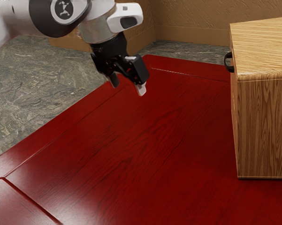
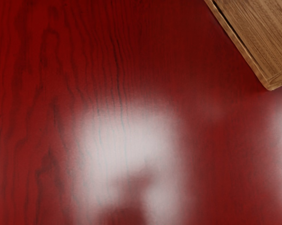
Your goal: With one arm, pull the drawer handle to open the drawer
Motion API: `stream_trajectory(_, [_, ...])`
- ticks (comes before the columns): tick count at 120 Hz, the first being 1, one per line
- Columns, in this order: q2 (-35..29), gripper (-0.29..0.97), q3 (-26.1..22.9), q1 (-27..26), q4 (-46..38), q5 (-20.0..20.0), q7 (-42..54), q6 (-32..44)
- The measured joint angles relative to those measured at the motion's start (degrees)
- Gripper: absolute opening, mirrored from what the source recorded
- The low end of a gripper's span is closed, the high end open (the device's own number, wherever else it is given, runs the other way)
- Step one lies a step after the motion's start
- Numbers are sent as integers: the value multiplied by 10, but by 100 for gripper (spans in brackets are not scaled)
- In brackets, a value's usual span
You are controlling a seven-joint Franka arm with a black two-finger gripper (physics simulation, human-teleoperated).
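Drawer handle: the drawer handle (image 1: 229,62) is a small black loop on the upper part of the cabinet face that looks toward the exterior view's left. It sits at about 2 o'clock in that view, and nothing touches it.
Cabinet: the cabinet (image 1: 260,93) is a light oak-grain box standing on the table at 3 o'clock in the exterior view. Its handle face is seen edge-on, so I cannot tell how far the drawer stands out, if at all.
Gripper: the gripper (image 1: 127,87) hangs in the air above the table at about 11 o'clock in the exterior view, tilted down and toward the cabinet. It is parted and holds nothing.
Fingers: the fingers (image 1: 141,88) stand apart with bare air between them. One shows a pale tip, the other is dark.
Gripper to handle: well apart. The handle lies at roughly 3 o'clock from the gripper, a little higher.
Arm: the arm (image 1: 70,14), white and grey, comes in from 10 o'clock.
Table: the table (image 1: 131,159) is glossy dark red wood. In the wrist view its surface (image 2: 61,70) carries pale blurred patches of shine.
Wrist view, cabinet: one corner of the cabinet (image 2: 258,37) shows over the red top.
Floor: the floor (image 1: 33,89) is grey mottled stone, past the table edge at 9 o'clock.
Wall: the wall (image 1: 192,16) is tan, at 12 to 1 o'clock.
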Motion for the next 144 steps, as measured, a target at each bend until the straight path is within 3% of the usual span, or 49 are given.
stream_trajectory(4, [6, 68, -78, 67, 6, 11, -4, 8])
stream_trajectory(10, [16, 68, -260, 233, 22, 31, -8, 18])
stream_trajectory(16, [48, 68, -549, 483, 54, 65, -11, 27])
stream_trajectory(19, [64, 68, -662, 575, 67, 81, -13, 32])
stream_trajectory(22, [85, 68, -733, 634, 83, 96, -16, 42])
stream_trajectory(26, [109, 68, -786, 675, 114, 112, -20, 57])
stream_trajectory(30, [129, 68, -786, 669, 145, 126, -26, 75])
stream_trajectory(38, [172, 68, -728, 616, 193, 137, -35, 123])
stream_trajectory(45, [210, 68, -706, 587, 220, 133, -42, 172])
stream_trajectory(60, [269, 68, -697, 549, 255, 115, -48, 276])
stream_trajectory(80, [311, 68, -697, 542, 271, 87, -39, 379])
stream_trajectory(144, [363, 68, -701, 529, 273, 63, -16, 497])
